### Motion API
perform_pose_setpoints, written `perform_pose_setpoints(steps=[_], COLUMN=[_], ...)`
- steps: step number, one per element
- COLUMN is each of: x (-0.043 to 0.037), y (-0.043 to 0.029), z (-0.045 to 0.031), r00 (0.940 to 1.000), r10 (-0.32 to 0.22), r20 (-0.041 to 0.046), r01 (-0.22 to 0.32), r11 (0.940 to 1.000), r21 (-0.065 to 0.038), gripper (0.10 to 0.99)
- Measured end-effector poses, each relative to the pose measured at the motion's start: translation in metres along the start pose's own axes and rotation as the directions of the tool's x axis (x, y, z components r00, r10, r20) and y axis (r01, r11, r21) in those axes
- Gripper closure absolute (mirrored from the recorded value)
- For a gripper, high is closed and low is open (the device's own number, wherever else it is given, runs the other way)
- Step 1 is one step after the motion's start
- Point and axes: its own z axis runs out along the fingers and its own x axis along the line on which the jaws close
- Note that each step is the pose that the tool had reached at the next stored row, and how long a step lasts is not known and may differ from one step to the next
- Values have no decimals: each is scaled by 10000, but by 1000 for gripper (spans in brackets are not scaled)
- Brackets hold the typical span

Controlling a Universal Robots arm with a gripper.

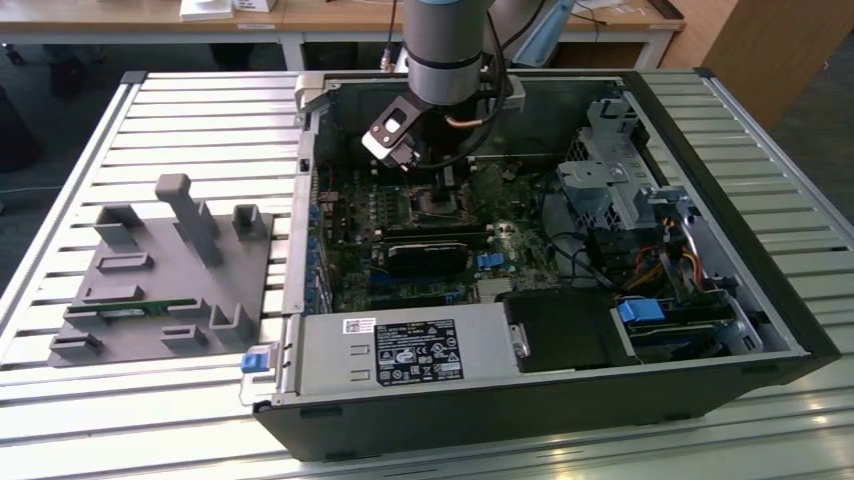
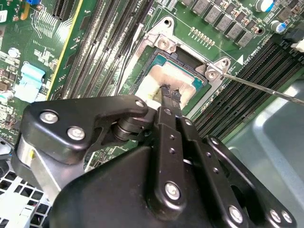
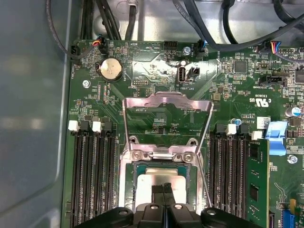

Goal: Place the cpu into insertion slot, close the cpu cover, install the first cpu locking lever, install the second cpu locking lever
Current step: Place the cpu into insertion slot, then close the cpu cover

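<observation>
Gripper [image 3: 164, 187] low inside the case [image 1: 561, 410], right over the slot [image 2: 180, 64]. Fingers [image 2: 170, 97] pressed together, tips touching or just above the cpu [image 3: 145, 187]; cannot tell which. Cpu lying flat inside the slot. Cover [image 3: 166, 100] standing open behind it, one thin lever [image 3: 205, 159] raised alongside.

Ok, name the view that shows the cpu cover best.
First wrist view: the cpu cover stands open, whole frame and cut-out visible. Second wrist view catches at most its hinge end; in the exterior view it's too small.
</observation>
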Motion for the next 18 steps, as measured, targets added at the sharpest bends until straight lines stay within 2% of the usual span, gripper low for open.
perform_pose_setpoints(steps=[18], x=[0], y=[2], z=[-28], r00=[10000], r10=[0], r20=[2], r01=[0], r11=[10000], r21=[1], gripper=[973])
